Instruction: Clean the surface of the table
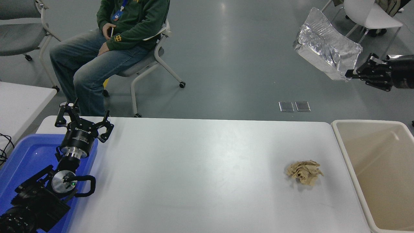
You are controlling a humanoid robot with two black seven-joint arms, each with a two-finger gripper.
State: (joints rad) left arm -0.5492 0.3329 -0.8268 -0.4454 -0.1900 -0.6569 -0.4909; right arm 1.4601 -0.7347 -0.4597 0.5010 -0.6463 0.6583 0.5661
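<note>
The table surface [194, 174] is a wide white top. A crumpled brown paper ball [304, 172] lies on it at the right. My right gripper [350, 74] is high at the right edge, above and beyond the table. It is shut on the corner of a silver foil bag [326, 48], which hangs tilted in the air. My left gripper [83, 122] is parked at the lower left with its fingers open, above a blue tray.
A beige bin [378, 171] stands against the table's right end. A blue tray [22, 161] sits at the left end. A smaller white table [19, 103] is at the far left. A person [106, 42] sits on a chair beyond the table.
</note>
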